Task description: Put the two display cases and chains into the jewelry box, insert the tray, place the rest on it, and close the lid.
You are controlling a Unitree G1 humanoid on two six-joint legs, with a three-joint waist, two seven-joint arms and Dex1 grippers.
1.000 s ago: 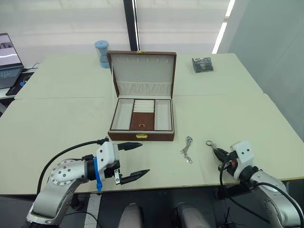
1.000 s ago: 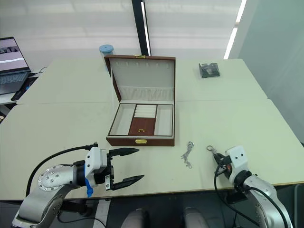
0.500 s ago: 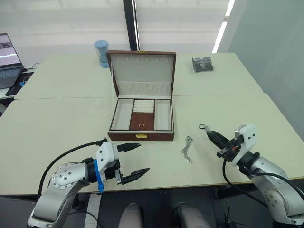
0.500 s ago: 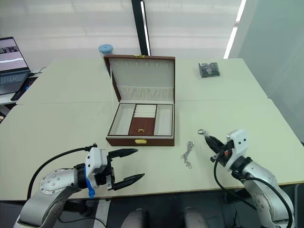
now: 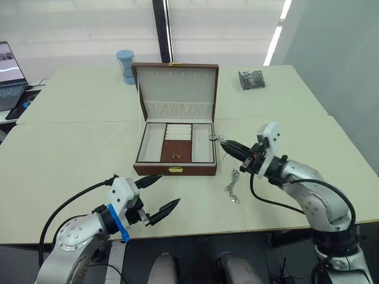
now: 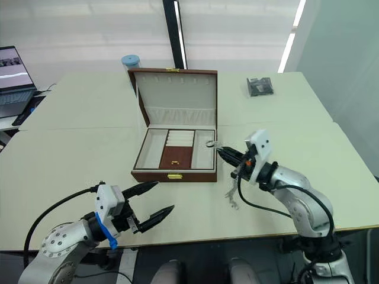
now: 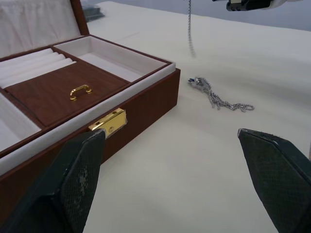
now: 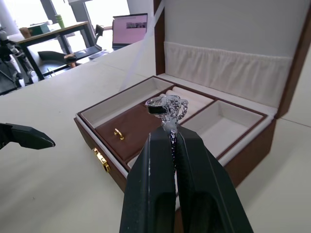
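Pale table [image 5: 71, 148], open jewelry box [image 5: 176, 158], laptop [image 5: 9, 71] at edge

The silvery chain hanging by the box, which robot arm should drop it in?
The right. The right gripper already pinches the thin silvery chain at the right-hand edge of the reddish-brown jewelry box. The left gripper hangs open and empty, nearer the table edge.

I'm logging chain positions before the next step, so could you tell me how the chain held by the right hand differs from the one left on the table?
The held chain is pinched in the shut right hand beside the jewelry box and dangles; the other chain lies loose on the table, untouched. Both are thin and silvery.
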